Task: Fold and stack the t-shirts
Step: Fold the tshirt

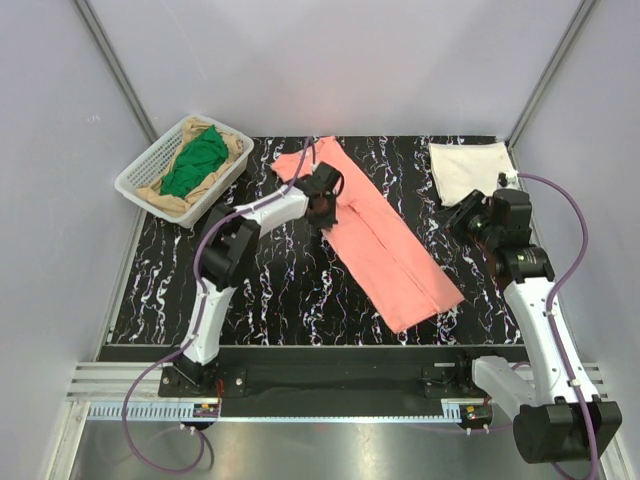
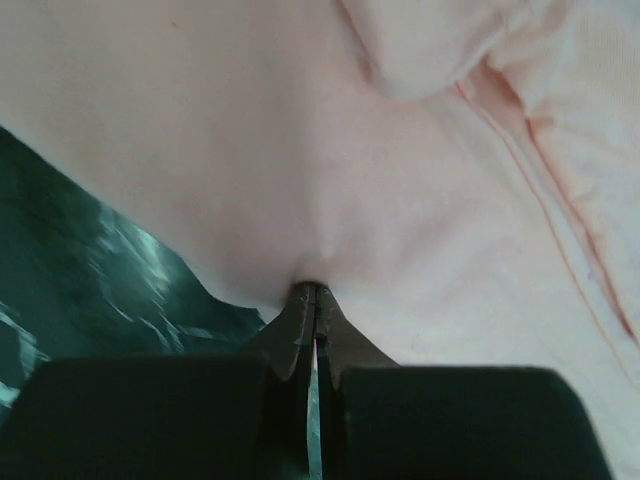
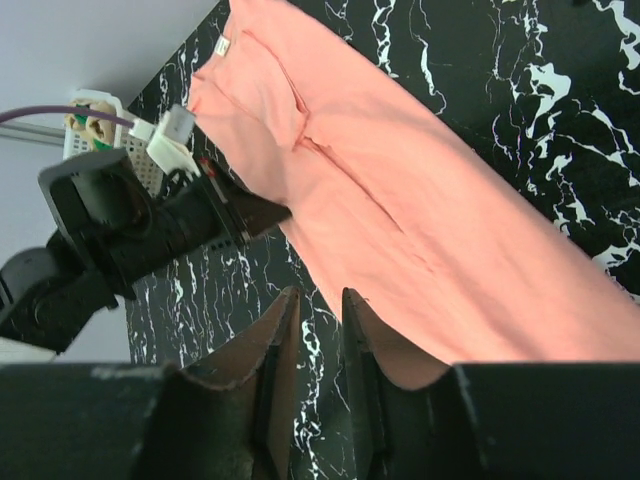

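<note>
1 salmon tee (image 1: 385, 245), 1 cream (image 1: 468, 168), 1 green (image 1: 195, 160), 1 tan (image 1: 236, 146) — 1 basket (image 1: 140, 172).

Salmon-pink t-shirt (image 1: 385, 245): folded lengthwise into a long strip, flat, diagonal across mid-counter (image 1: 270, 290). Cream-white t-shirt (image 1: 468, 168): folded flat, far right corner. Green t-shirt (image 1: 195, 162), tan t-shirt (image 1: 166, 198): crumpled together in basket (image 1: 138, 172), far left.

Black white-veined table (image 1: 270, 290), salmon-pink t-shirt (image 1: 390, 250), cream t-shirt (image 1: 468, 168).
</note>
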